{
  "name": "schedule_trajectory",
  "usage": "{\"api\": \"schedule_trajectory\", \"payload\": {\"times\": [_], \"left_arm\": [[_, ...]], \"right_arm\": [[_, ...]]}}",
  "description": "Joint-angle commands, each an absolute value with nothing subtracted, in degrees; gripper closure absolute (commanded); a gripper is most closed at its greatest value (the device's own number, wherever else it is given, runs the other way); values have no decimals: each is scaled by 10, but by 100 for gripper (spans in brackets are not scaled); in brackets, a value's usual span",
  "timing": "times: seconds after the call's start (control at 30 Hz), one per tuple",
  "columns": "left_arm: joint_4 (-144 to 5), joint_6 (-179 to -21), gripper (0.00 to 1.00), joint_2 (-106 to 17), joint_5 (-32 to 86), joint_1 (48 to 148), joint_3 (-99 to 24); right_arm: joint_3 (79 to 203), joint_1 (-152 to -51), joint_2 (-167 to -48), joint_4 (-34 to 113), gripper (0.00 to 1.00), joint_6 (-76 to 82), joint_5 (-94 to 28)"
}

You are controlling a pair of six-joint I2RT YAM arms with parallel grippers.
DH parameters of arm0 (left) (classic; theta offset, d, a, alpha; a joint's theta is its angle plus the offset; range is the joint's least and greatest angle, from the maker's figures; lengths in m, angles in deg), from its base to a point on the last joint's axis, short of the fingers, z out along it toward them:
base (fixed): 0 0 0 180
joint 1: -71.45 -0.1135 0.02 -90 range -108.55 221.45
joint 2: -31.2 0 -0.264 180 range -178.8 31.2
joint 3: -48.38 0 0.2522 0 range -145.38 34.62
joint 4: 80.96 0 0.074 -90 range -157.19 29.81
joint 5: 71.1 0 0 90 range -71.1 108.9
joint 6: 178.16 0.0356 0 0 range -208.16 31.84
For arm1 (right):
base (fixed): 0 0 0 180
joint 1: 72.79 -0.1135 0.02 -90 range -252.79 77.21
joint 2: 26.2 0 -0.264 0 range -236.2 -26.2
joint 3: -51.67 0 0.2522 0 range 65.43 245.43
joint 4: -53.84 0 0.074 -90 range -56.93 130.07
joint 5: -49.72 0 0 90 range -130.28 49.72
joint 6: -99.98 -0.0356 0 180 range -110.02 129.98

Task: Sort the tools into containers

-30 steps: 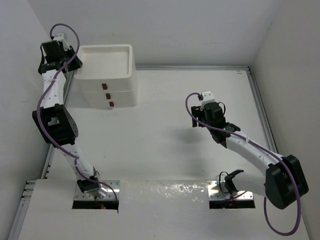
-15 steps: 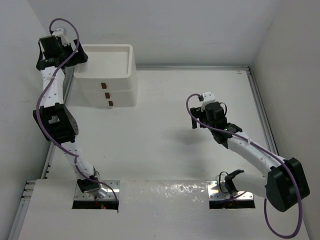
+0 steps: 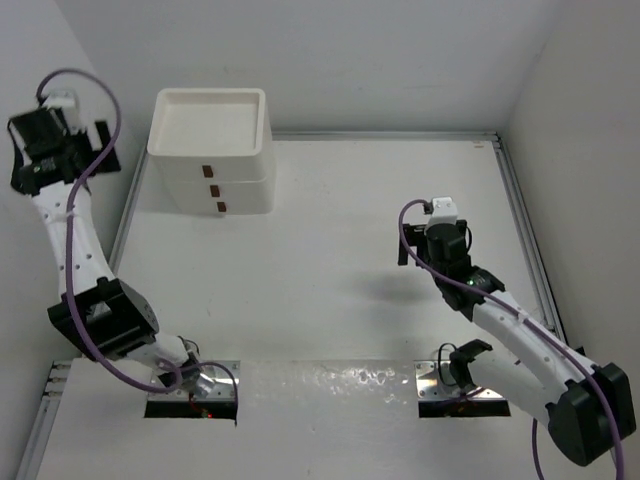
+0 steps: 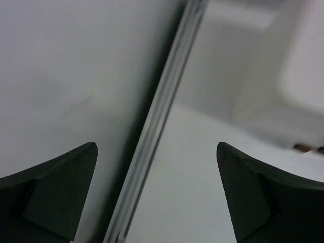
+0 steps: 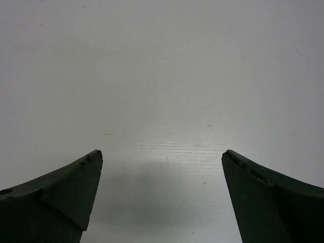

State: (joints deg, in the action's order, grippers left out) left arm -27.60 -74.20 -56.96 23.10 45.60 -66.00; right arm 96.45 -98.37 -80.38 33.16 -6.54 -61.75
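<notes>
The containers [image 3: 212, 150] are a white stacked unit at the table's far left: a shallow top tray over drawers, with three small brown front tabs. No tools show in any view. My left gripper [image 3: 60, 148] hangs open well to the left of the unit, over the table's left rail. In the left wrist view the left gripper [image 4: 156, 147] holds nothing, and the containers [image 4: 283, 76] are a blur at the upper right. My right gripper [image 3: 430, 250] stands open over bare table at mid right. The right wrist view shows the right gripper [image 5: 162, 153] with nothing between its jaws.
A metal rail [image 3: 125, 215] borders the table's left side, seen close as the rail [image 4: 152, 136] against the grey wall. Another rail [image 3: 525, 230] runs down the right side. White walls close in at the back and both sides.
The left arm has swung left, away from the containers' top edge to beyond the rail, and its jaws have opened. The right arm has drawn back toward the near right, jaws wider.
</notes>
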Motion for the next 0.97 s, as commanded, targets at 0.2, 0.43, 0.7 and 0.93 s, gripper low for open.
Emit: {"api": "schedule_trajectory", "payload": {"times": [0.2, 0.43, 0.7, 0.93], "left_arm": [[-268, -665, 0, -478, 186, 315, -301], [-276, -685, 0, -482, 220, 317, -255], [-286, -684, 0, -490, 232, 320, -244], [-292, -682, 0, -492, 242, 321, -238]], "right_arm": [[901, -980, -773, 354, 1, -184, -771], [941, -981, -828, 301, 1, -212, -761], [951, -980, -836, 262, 1, -196, -742], [891, -981, -750, 344, 1, -175, -708]]}}
